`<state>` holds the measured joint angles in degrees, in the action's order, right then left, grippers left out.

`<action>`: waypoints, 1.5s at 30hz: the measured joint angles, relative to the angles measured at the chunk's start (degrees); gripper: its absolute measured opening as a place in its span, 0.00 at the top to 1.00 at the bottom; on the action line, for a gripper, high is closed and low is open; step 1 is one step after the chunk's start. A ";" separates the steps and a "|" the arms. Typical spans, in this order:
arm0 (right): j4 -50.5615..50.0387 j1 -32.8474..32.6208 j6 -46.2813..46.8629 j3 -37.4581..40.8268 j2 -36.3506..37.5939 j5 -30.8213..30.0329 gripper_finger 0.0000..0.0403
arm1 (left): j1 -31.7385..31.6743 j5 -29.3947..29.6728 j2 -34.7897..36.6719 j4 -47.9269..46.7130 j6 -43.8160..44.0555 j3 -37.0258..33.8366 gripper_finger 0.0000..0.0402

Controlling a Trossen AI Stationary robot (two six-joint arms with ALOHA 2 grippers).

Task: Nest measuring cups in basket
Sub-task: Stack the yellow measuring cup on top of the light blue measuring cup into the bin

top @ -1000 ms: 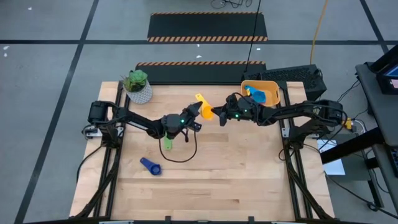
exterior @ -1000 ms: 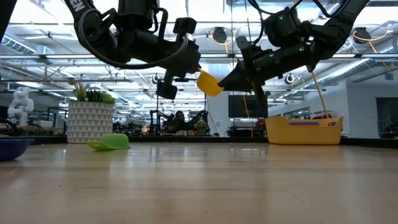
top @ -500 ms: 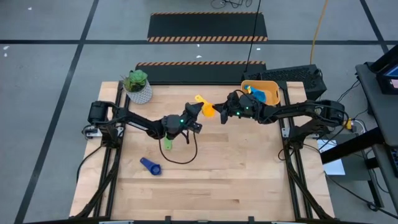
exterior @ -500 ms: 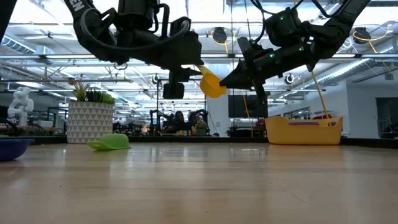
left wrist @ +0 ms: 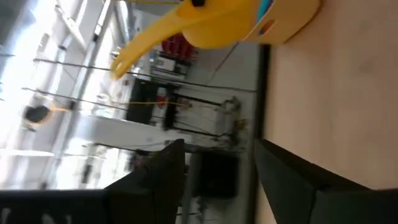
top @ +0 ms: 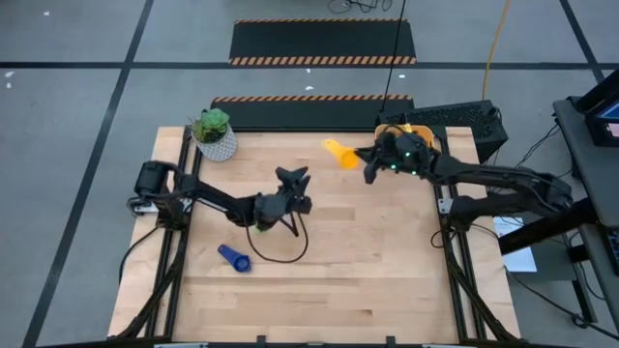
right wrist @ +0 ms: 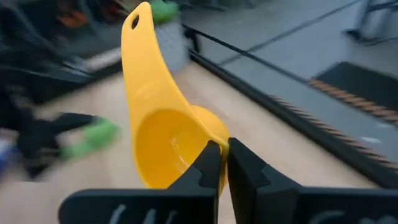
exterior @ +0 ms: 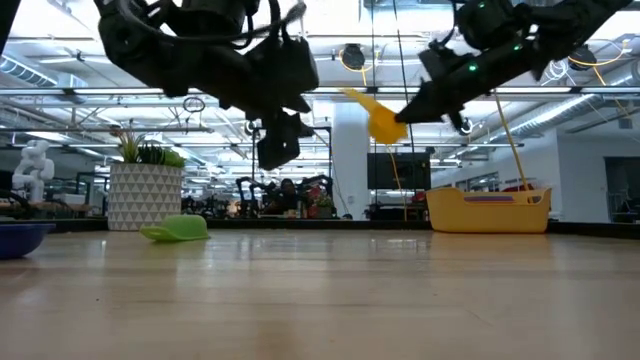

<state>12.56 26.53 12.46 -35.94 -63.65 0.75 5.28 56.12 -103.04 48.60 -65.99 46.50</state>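
High view: the right hand (top: 368, 165), clenched on the rim of the yellow cup (top: 336, 151), has pulled back toward the basket (top: 426, 132) at the far right; a second ago both hands met at mid-table. The left hand (top: 293, 178) has let go, fingers spread, and retreated. The dark blue cup (top: 233, 258) lies near left on the table (top: 387, 271).

Low view: the yellow cup hangs high, right of centre; the green cup (exterior: 177, 229) rests by the plant pot (exterior: 144, 196).

Right wrist view: fingertips (right wrist: 211, 163) pinch the cup's rim.
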 joint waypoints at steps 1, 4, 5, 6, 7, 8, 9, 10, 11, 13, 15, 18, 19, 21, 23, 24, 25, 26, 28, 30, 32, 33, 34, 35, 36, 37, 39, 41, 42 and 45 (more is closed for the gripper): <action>-2.96 0.67 -1.93 0.00 1.80 -1.04 1.00 | 0.78 -0.01 0.00 -1.61 3.60 0.00 0.52; -10.11 3.12 -7.14 0.00 6.91 -3.42 1.00 | 3.03 -1.77 0.00 -9.10 14.67 0.00 0.54; -12.22 4.08 -8.64 -0.02 8.44 -3.72 1.00 | 3.64 -3.30 0.00 -11.98 18.42 0.00 0.55; -14.55 5.18 -10.10 -0.19 9.79 -3.78 1.00 | 4.08 -5.28 0.00 -14.57 22.26 0.00 0.56; -17.37 6.24 -11.37 -0.62 10.82 -3.82 1.00 | 4.37 -7.43 0.11 -16.75 25.86 0.00 0.57; -20.20 7.42 -12.48 -1.36 11.53 -3.84 1.00 | 4.64 -10.04 0.59 -19.29 29.14 0.00 0.58; -22.51 8.67 -13.39 -2.23 12.04 -3.91 1.00 | 4.68 -12.89 0.97 -21.40 32.20 0.00 0.59; -24.80 9.89 -14.04 -3.25 12.32 -4.06 1.00 | 4.67 -16.15 1.32 -22.74 34.94 0.00 0.60; -27.23 11.17 -14.58 -4.47 12.38 -4.59 1.00 | 4.65 -18.99 1.86 -24.36 37.33 0.00 0.61; -32.39 13.58 -14.49 -7.00 11.82 -7.01 1.00 | 4.52 -24.55 3.23 -27.97 41.63 -0.02 0.62; -36.71 16.11 -12.59 -9.25 10.70 -9.74 1.00 | 4.37 -29.53 4.47 -29.92 45.01 -0.02 0.63; -40.30 20.16 -9.42 -10.92 8.82 -11.15 1.00 | 4.35 -33.87 5.52 -32.07 49.39 -0.02 0.63; -41.14 21.39 -8.97 -11.04 8.16 -11.02 1.00 | 4.43 -34.95 5.63 -32.14 50.60 -0.02 0.63; -43.06 23.95 -8.72 -11.04 6.66 -9.47 1.00 | 4.73 -36.34 5.68 -32.17 52.41 -0.02 0.63; -44.41 26.35 -8.56 -11.04 4.96 -6.94 1.00 | 5.08 -37.36 5.68 -32.24 53.31 -0.02 0.63; -45.17 27.39 -8.28 -11.04 4.18 -5.90 1.00 | 5.29 -37.71 5.68 -32.16 53.51 -0.02 0.63; -45.60 28.30 -7.90 -11.04 3.41 -5.03 1.00 | 5.37 -37.95 5.68 -32.13 53.56 -0.02 0.63; -45.83 28.99 -7.45 -11.04 2.77 -4.60 1.00 | 5.41 -38.10 5.68 -32.11 53.54 -0.02 0.63; -46.25 30.16 -7.14 -11.04 1.80 -3.56 1.00 | 5.36 -38.10 5.68 -31.68 53.13 -0.02 0.63; -46.28 30.88 -7.14 -11.04 1.30 -3.56 1.00 | 5.25 -38.09 5.68 -30.74 52.94 -0.02 0.63; -46.43 31.61 -7.14 -11.04 1.13 -3.49 1.00 | 4.96 -38.10 5.68 -30.28 52.92 -0.02 0.63; -46.70 31.99 -7.19 -11.04 1.13 -3.49 1.00 | 4.82 -38.10 5.68 -30.27 52.93 -0.02 0.63; -47.03 32.33 -7.29 -11.04 1.13 -3.52 1.00 | 4.64 -38.10 5.68 -30.29 52.92 -0.02 0.63; -47.23 32.55 -7.52 -11.04 1.13 -3.45 1.00 | 4.49 -38.12 5.68 -30.29 52.86 -0.02 0.63; -47.27 32.67 -7.56 -11.04 1.13 -3.40 1.00 | 4.36 -38.12 5.68 -30.29 52.85 -0.02 0.63; -47.24 32.69 -7.55 -11.04 1.13 -3.42 1.00 | 4.19 -38.12 5.68 -30.28 52.91 -0.02 0.63; -47.24 32.67 -7.54 -11.04 1.13 -3.34 1.00 | 3.86 -38.12 5.68 -30.01 53.04 -0.02 0.63; -47.28 32.67 -7.54 -11.04 1.13 -3.34 1.00 | 3.63 -38.12 5.68 -29.90 53.18 -0.02 0.63; -47.29 32.67 -7.45 -11.04 1.13 -3.36 1.00 | 3.52 -38.12 5.68 -29.93 53.22 -0.02 0.63; -47.66 32.65 -7.16 -11.04 1.13 -3.38 1.00 | 3.36 -38.12 5.68 -29.92 53.26 -0.02 0.63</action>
<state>-35.09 59.18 5.30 -46.98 -62.52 -2.63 8.64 18.00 -97.36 18.68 -12.73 46.48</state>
